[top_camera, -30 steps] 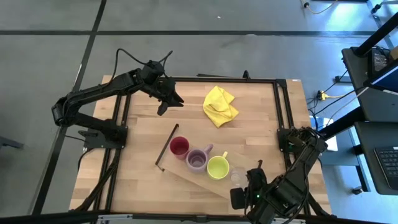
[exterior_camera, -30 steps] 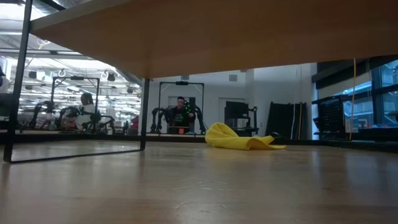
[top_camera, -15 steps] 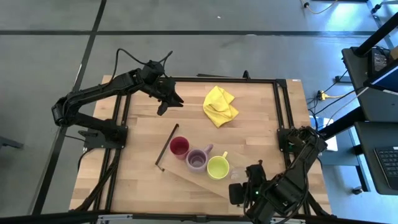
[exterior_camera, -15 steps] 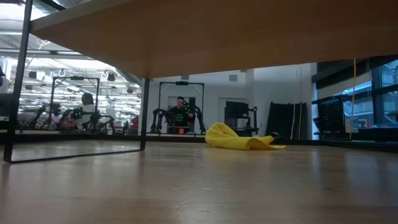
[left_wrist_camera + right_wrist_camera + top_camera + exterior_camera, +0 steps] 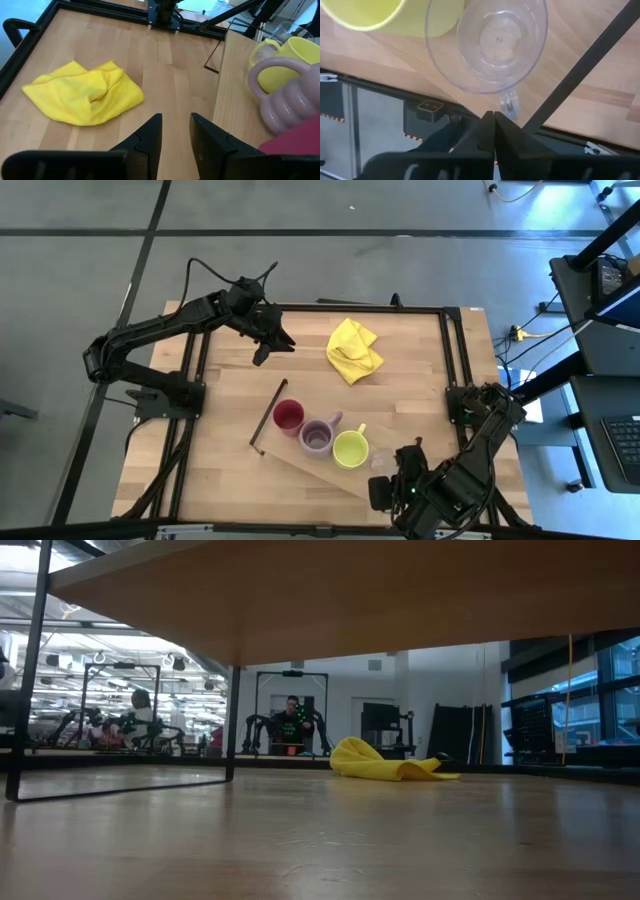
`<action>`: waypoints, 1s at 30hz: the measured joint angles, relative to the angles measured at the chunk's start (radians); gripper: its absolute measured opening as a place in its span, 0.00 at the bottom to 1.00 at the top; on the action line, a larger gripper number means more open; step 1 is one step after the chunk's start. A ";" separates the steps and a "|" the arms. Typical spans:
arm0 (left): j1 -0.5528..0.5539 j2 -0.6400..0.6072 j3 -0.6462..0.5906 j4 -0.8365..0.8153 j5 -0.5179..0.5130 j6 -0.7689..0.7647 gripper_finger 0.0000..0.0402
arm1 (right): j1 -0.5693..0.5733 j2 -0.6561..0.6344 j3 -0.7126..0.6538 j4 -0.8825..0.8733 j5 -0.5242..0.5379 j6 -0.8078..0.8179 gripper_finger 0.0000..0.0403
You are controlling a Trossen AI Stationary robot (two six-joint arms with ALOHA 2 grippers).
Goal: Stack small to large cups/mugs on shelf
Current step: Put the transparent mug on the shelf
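Observation:
On the light-wood shelf (image 5: 300,460) a red cup (image 5: 288,416), a purple mug (image 5: 318,437), a yellow-green mug (image 5: 351,448) and a clear glass tumbler (image 5: 382,463) stand on their bases in a row. My right gripper (image 5: 488,120) is shut and points down just past the tumbler's (image 5: 487,45) small handle (image 5: 509,104), with a small gap to it. My left gripper (image 5: 275,350) hovers open over the table's far left. It faces the yellow cloth (image 5: 85,97), with nothing between its fingers (image 5: 150,132).
The yellow cloth (image 5: 354,350) lies crumpled at the far middle of the table. The shelf's thin black rails (image 5: 268,415) stand at its short ends, and one rail (image 5: 580,75) runs right beside my right gripper. A black frame (image 5: 455,350) borders the tabletop.

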 joint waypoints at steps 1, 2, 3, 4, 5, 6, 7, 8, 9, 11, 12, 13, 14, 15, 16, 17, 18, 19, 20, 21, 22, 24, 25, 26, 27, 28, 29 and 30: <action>0.000 0.000 0.000 0.000 0.000 0.000 0.23 | 0.000 0.000 -0.008 0.000 0.000 0.000 0.01; 0.000 0.000 0.000 0.000 0.000 0.000 0.23 | 0.000 0.000 -0.016 -0.002 -0.002 -0.001 0.01; 0.000 0.000 0.000 0.000 0.000 -0.001 0.23 | 0.002 0.000 -0.026 0.000 -0.012 -0.001 0.01; 0.000 0.000 0.000 0.000 0.000 -0.001 0.23 | 0.003 0.000 -0.037 -0.001 -0.030 -0.001 0.01; 0.000 0.000 0.000 0.000 0.000 -0.001 0.23 | 0.004 0.000 -0.046 -0.001 -0.056 0.000 0.01; 0.000 0.000 0.000 -0.003 0.000 -0.001 0.23 | 0.008 0.000 -0.056 -0.001 -0.078 0.002 0.01; 0.000 0.000 0.000 -0.007 0.000 -0.001 0.23 | 0.011 0.000 -0.063 -0.002 -0.092 0.004 0.01; 0.000 0.000 0.000 -0.011 0.000 -0.001 0.23 | 0.014 0.000 -0.065 -0.002 -0.095 0.005 0.01; 0.000 0.000 0.000 -0.015 0.000 -0.001 0.23 | 0.017 0.000 -0.065 -0.001 -0.095 0.005 0.01; 0.000 0.000 0.000 -0.024 0.000 -0.001 0.23 | 0.019 0.000 -0.065 -0.001 -0.095 0.005 0.01; 0.000 0.000 0.000 -0.024 0.000 -0.001 0.23 | 0.019 0.000 -0.065 -0.001 -0.096 0.006 0.01; 0.000 0.000 0.000 -0.024 0.000 -0.001 0.23 | 0.019 0.000 -0.065 -0.001 -0.092 0.006 0.01; 0.000 0.000 0.000 -0.024 0.000 -0.001 0.23 | 0.018 0.000 -0.065 -0.001 -0.077 0.005 0.01; 0.000 0.000 0.000 -0.024 0.000 -0.001 0.23 | 0.018 0.000 -0.065 -0.001 -0.063 0.006 0.01; 0.000 0.000 0.000 -0.024 0.000 -0.002 0.23 | 0.018 0.000 -0.065 -0.002 -0.049 0.006 0.01; 0.000 0.000 0.000 -0.024 0.000 -0.002 0.23 | 0.018 0.000 -0.065 -0.001 -0.046 0.005 0.01; 0.000 0.000 0.000 -0.023 0.000 -0.002 0.23 | 0.018 0.000 -0.065 -0.001 -0.045 0.005 0.01; 0.000 0.000 0.000 -0.023 0.000 -0.002 0.23 | 0.018 0.000 -0.065 -0.001 -0.045 0.005 0.01; 0.000 0.000 0.000 -0.023 0.000 -0.002 0.23 | 0.018 0.000 -0.065 -0.001 -0.045 0.005 0.01; 0.000 0.000 0.000 -0.023 0.000 -0.003 0.23 | 0.018 0.000 -0.065 -0.001 -0.045 0.005 0.01; 0.000 0.000 0.000 -0.023 0.000 -0.003 0.23 | 0.018 0.000 -0.065 -0.001 -0.045 0.006 0.01; 0.000 0.000 0.000 -0.023 0.000 -0.007 0.23 | 0.018 0.000 -0.065 -0.001 -0.045 0.005 0.01; 0.000 0.000 0.000 -0.023 0.000 -0.009 0.23 | 0.018 0.000 -0.065 -0.002 -0.045 0.005 0.01; 0.000 0.000 0.000 -0.023 0.000 -0.009 0.23 | 0.018 0.000 -0.065 -0.001 -0.044 0.005 0.01; 0.000 0.000 0.000 -0.023 0.000 -0.009 0.23 | 0.018 0.000 -0.065 -0.001 -0.044 0.005 0.01; 0.000 0.000 0.000 -0.023 0.000 -0.009 0.23 | 0.017 0.000 -0.065 -0.001 -0.043 0.004 0.01; 0.000 0.000 0.000 -0.022 0.000 -0.009 0.23 | 0.016 0.000 -0.065 -0.002 -0.043 0.004 0.01; 0.000 0.000 0.000 -0.022 0.000 -0.009 0.23 | 0.015 0.000 -0.065 -0.001 -0.042 0.003 0.01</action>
